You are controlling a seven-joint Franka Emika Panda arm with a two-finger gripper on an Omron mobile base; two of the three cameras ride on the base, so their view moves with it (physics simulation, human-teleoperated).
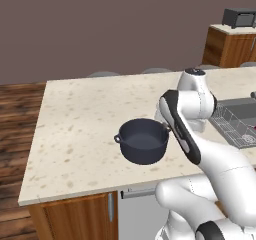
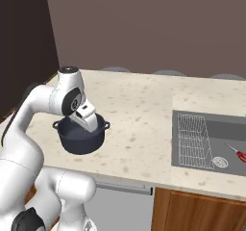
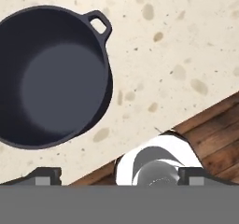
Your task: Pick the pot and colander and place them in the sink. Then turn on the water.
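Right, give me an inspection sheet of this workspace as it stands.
Surface: speckled cream counter on wood cabinets.
Pot: dark pot upright, no lid, near the counter's front edge, not in the sink.
Sink: sink to the right, wire rack in its basin, no water seen.
Colander: nothing seen.
Clutter: small red item in the sink.
Tool: fingertips apart at the hand view's bottom, nothing between them; pot off to one side.
Cables: nothing seen.
Surroundings: wood floor, microwave on a far cabinet.
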